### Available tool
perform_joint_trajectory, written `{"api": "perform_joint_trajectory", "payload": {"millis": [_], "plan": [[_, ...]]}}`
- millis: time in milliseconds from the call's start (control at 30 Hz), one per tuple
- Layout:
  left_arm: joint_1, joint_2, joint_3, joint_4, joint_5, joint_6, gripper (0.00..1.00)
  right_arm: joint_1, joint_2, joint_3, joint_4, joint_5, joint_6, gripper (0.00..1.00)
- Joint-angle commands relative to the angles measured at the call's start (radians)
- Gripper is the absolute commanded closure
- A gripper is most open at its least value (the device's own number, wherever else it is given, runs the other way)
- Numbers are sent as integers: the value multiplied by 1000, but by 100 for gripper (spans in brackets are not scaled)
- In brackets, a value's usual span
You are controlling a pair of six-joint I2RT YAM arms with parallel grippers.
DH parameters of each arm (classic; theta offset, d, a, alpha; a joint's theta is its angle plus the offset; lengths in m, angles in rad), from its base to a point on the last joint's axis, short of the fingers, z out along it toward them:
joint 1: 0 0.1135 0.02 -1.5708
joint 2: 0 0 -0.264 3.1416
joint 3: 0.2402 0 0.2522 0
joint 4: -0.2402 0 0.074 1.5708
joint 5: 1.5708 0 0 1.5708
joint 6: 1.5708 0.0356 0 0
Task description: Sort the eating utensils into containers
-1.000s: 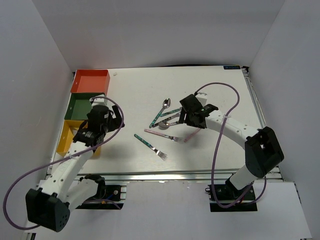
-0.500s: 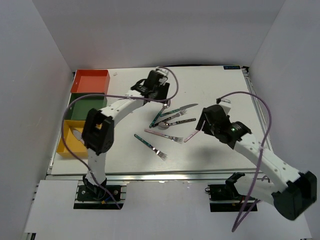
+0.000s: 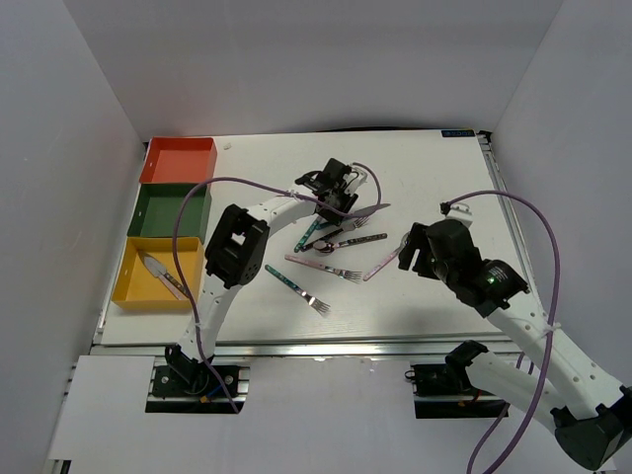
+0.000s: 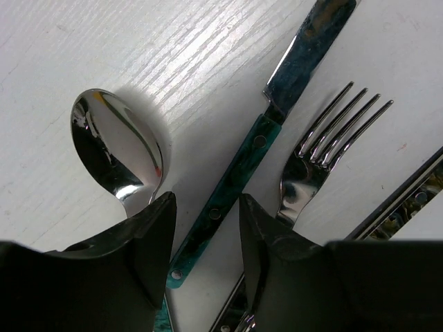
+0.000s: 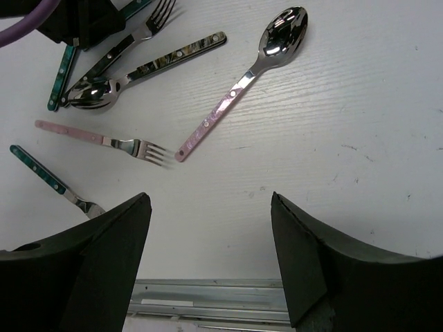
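The utensils lie in a loose pile mid-table. My left gripper [image 3: 337, 201] is open and low over the pile. In the left wrist view [image 4: 206, 232] its fingers straddle the teal handle of a knife [image 4: 239, 173] without touching it. A spoon [image 4: 114, 149] lies to the left and a fork [image 4: 325, 152] to the right. My right gripper [image 3: 415, 253] is open wide and empty, near the pink-handled spoon [image 5: 235, 90]. A pink fork [image 5: 104, 142], a teal fork [image 5: 48, 180] and a dark-handled spoon [image 5: 138, 72] lie beyond it. The orange-red bin [image 3: 178, 146], dark green bin [image 3: 148, 210] and yellow bin [image 3: 126, 281] stand along the left edge.
The yellow bin holds two utensils [image 3: 158, 269]. The metal rail of the table's near edge [image 5: 208, 294] shows just below my right fingers. White walls close in the table on three sides. Purple cables loop over both arms.
My left arm has swung from the bins at the left over to the utensil pile. My right arm has pulled back from the pile toward the near right.
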Motion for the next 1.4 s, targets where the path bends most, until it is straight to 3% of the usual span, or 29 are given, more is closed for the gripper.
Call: {"api": "perform_joint_trajectory", "payload": {"millis": [0, 367, 567, 633, 833, 867, 1000, 1133, 1300, 1367], "plan": [[7, -10, 33, 10, 50, 21, 48, -3, -7, -17, 10, -30, -22, 25], [-15, 80, 30, -19, 70, 30, 45, -3, -21, -25, 30, -56, -27, 25], [-42, 87, 53, -19, 34, 29, 66, -3, -36, -25, 26, -48, -28, 25], [-42, 81, 73, -8, -11, 18, 79, -3, -41, -25, 24, -49, -28, 25], [-44, 85, 188, -27, -29, 4, 93, -5, -53, -19, 18, -48, -31, 24], [-45, 81, 194, -22, -32, -1, 100, -5, -56, -21, 18, -46, -33, 24], [-50, 6, 205, 25, -75, -45, 100, -3, -59, -19, 20, -46, -34, 24], [-52, -118, 177, 78, -210, -144, 100, -3, -56, -18, 20, -51, -33, 24], [-38, -326, 36, 73, -546, -319, 100, -3, -53, -10, 26, -59, -38, 24], [-1, -448, -45, 14, -670, -474, 100, -3, -53, -13, 35, -63, -41, 24]]}}
